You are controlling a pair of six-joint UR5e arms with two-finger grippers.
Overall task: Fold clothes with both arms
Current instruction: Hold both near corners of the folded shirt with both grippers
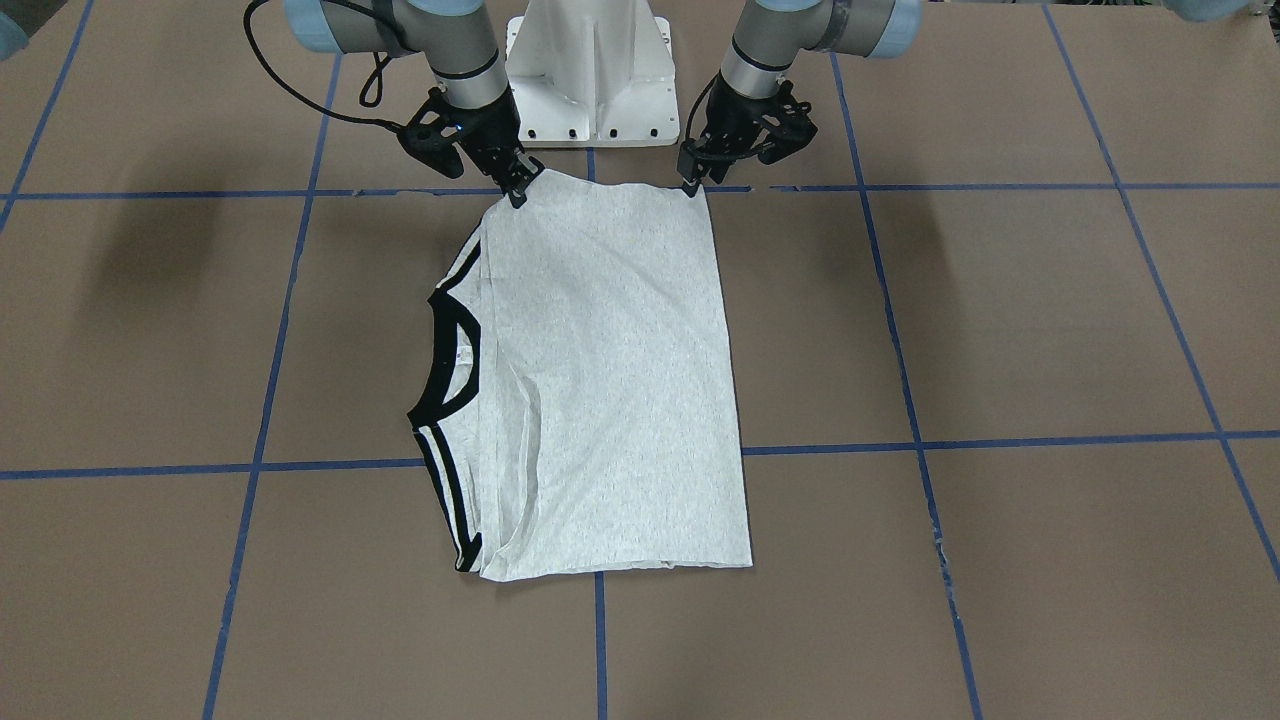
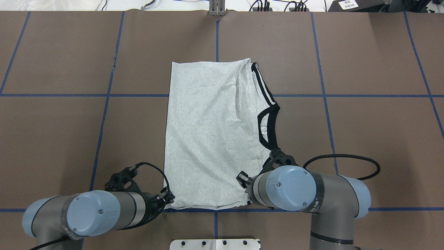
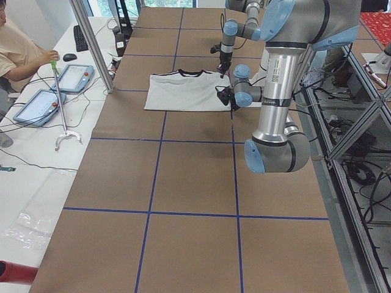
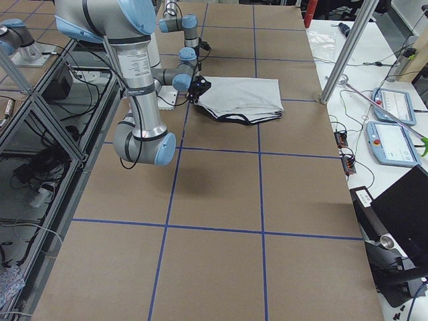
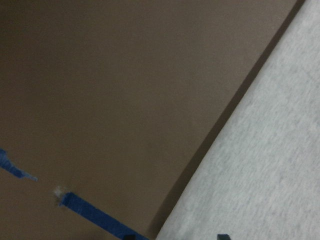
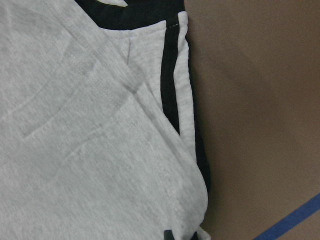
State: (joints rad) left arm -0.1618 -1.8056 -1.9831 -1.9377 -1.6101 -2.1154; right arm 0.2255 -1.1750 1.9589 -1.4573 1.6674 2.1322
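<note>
Folded light heather-grey short-sleeved T-shirt (image 1: pixel 620 380) flat on brown blue-taped bench (image 1: pixel 1000 320), stretching away from both hands.
Jaws of right hand (image 1: pixel 518 192) pinched on one shirt corner, black neckband (image 1: pixel 440 350) just beyond; left hand (image 1: pixel 690 183) is at the other corner, jaws still open.

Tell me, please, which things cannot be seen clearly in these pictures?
- T-shirt underside: hidden against the table in every view.
- Left gripper jaws, their full length: too small in the front view, cut off by the wrist view's bottom edge.
- Right gripper jaws: the same; overhead, its own arm covers them.
- Neck label: too small to read.
</note>
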